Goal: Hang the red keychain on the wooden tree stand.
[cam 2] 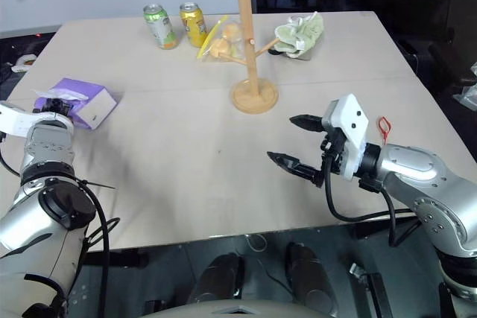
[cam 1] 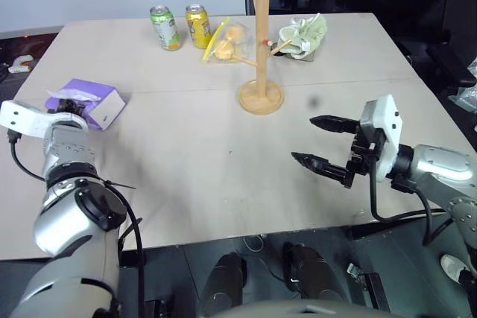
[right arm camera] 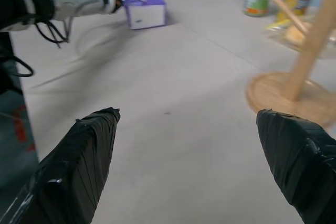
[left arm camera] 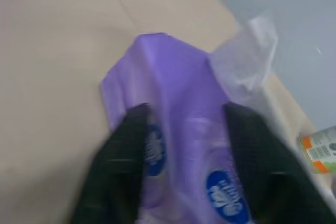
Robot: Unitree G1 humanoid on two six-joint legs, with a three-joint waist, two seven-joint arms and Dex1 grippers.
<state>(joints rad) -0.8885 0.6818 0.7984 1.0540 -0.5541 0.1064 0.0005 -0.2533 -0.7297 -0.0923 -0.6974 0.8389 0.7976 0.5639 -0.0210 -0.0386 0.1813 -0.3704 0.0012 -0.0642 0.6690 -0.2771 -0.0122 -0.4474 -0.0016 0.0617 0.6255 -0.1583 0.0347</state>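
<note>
the tall light-wood tree stand (cam 2: 244, 39) on its round disc base is the landmark here. the red keychain (cam 2: 384, 127), a tiny thin red cord loop, lies on the pale table (cam 2: 186, 184) well to the stand's right and nearer the robot, just behind the right arm's white wrist. none of the stand's pegs carries it, so the task looks to be at the pick-up step.

the right gripper (cam 2: 294, 141) hovers in front of the stand's base, its two black fingers spread wide and empty. the left gripper (left arm camera: 184, 150) is far to the stand's left, fingers parted on either side of a purple cardboard tissue box (cam 1: 93, 102) with no firm grip that i can make out.

next, i judge, the right arm must swing back toward the cord loop and pinch it finely; it is small and flat.

readable writing: none. the tissue box bears blue oval logos, the green can (cam 1: 165, 27) and yellow can (cam 1: 197, 25) behind the stand have illegible labels.
</note>
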